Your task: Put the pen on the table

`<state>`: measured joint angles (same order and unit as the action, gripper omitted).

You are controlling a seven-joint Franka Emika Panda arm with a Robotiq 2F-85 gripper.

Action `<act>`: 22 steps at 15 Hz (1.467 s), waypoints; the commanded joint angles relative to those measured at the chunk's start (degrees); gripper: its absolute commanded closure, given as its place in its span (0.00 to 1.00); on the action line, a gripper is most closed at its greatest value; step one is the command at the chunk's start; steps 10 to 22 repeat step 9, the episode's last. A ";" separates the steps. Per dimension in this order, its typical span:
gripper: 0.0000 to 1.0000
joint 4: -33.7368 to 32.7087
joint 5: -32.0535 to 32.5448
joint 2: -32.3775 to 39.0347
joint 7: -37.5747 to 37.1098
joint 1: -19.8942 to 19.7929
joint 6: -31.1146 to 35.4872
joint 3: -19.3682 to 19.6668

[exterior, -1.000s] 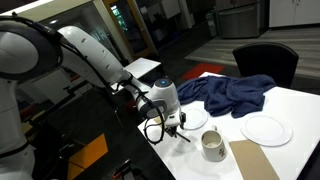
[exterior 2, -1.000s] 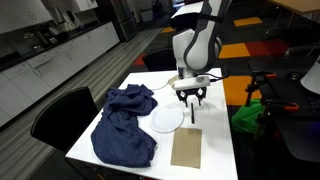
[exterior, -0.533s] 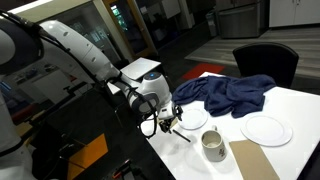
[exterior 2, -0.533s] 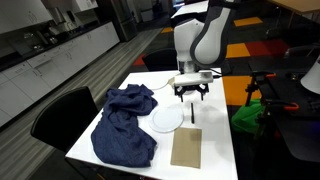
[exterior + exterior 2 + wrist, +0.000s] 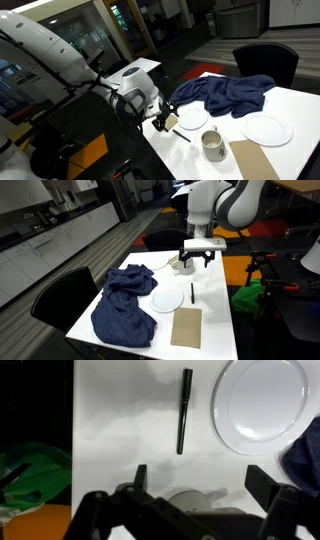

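Note:
The pen (image 5: 184, 410) lies flat on the white table (image 5: 120, 420), just beside a white plate (image 5: 265, 400). It also shows in both exterior views (image 5: 181, 134) (image 5: 191, 291), lying between the plate and the table's edge. My gripper (image 5: 200, 478) is open and empty. It hangs above the table's end, apart from the pen, in both exterior views (image 5: 163, 121) (image 5: 198, 260). A grey mug (image 5: 185, 502) shows low in the wrist view, between the fingers.
A dark blue cloth (image 5: 225, 95) (image 5: 125, 305) is heaped on the table. There are two white plates (image 5: 191, 118) (image 5: 266, 129), a grey mug (image 5: 212, 146) and two tan napkins (image 5: 252, 160) (image 5: 187, 328). A black chair (image 5: 266, 62) stands at the far side.
My gripper has risen away from the pen. The pen stays lying on the table.

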<state>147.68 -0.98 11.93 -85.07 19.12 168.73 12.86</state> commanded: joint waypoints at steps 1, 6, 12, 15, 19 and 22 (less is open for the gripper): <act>0.00 5.52 9.30 -6.95 -6.05 1.02 1.85 1.97; 0.00 4.54 11.47 -6.72 -6.61 1.11 0.38 2.09; 0.00 4.96 11.51 -7.23 -6.61 1.13 0.38 2.12; 0.00 4.96 11.51 -7.23 -6.61 1.13 0.38 2.12; 0.00 4.96 11.51 -7.23 -6.61 1.13 0.38 2.12; 0.00 4.96 11.51 -7.23 -6.61 1.13 0.38 2.12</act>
